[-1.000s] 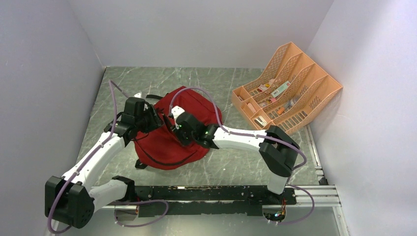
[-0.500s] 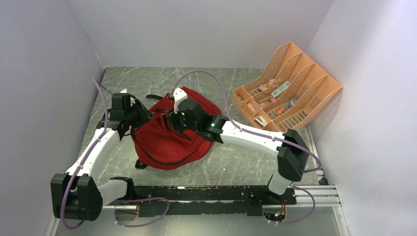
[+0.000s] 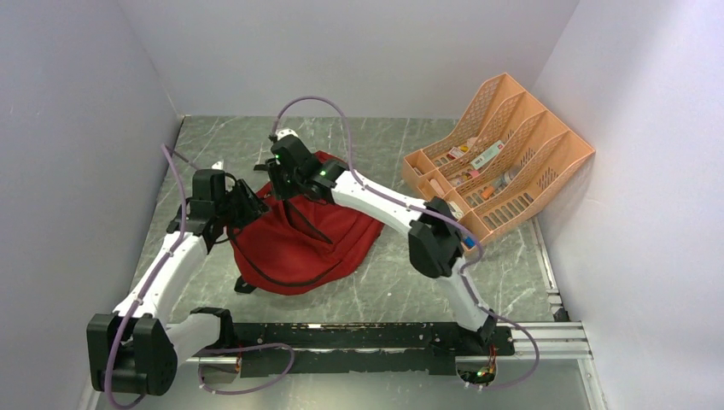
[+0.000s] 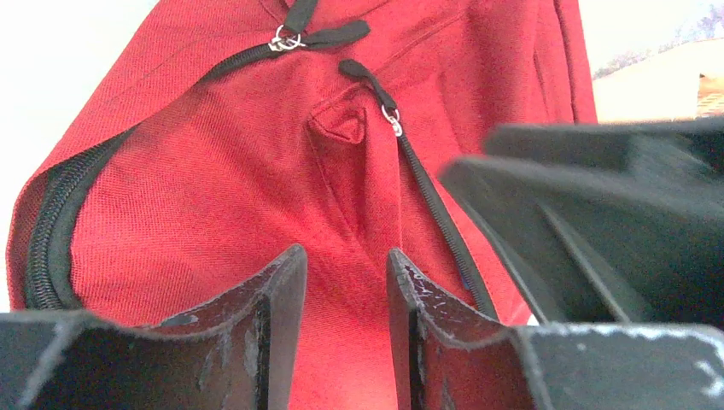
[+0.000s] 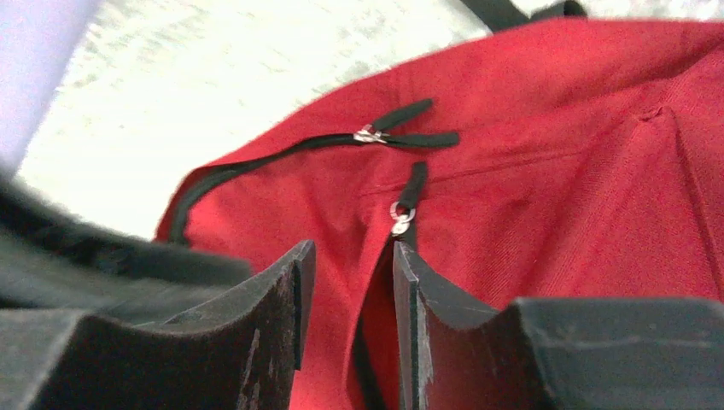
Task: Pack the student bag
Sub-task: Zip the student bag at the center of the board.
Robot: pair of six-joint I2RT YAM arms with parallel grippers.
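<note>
Across the grey marbled table (image 3: 410, 282) the student bag (image 3: 290, 243) lies slumped left of centre, just ahead of both my arms and well apart from the peach desk organiser (image 3: 512, 145) off to the right. It is soft cloth with no frame. It sags, creases and folds wherever it is touched, so I judge it light but floppy: lift one corner and the rest will trail. The cloth itself looks grippy enough, and the firm places to take hold are the seams, the black straps and the zipper tabs. Now the jaws. My left gripper (image 4: 346, 260) is at the bag's left edge, and its jaws stand close, with only a narrow gap full of red weave. I cannot tell whether they are pinching it or sitting just in front. My right gripper (image 5: 352, 252) is at the far top of the bag and looks the same, with a slim gap, a fold of cloth and zipper track running into it, and the grip unclear. Just beyond the right fingertips hangs the pocket zipper pull (image 5: 401, 218), and a little further on, the main zipper pulls (image 5: 376, 134) meet, closed.
</note>
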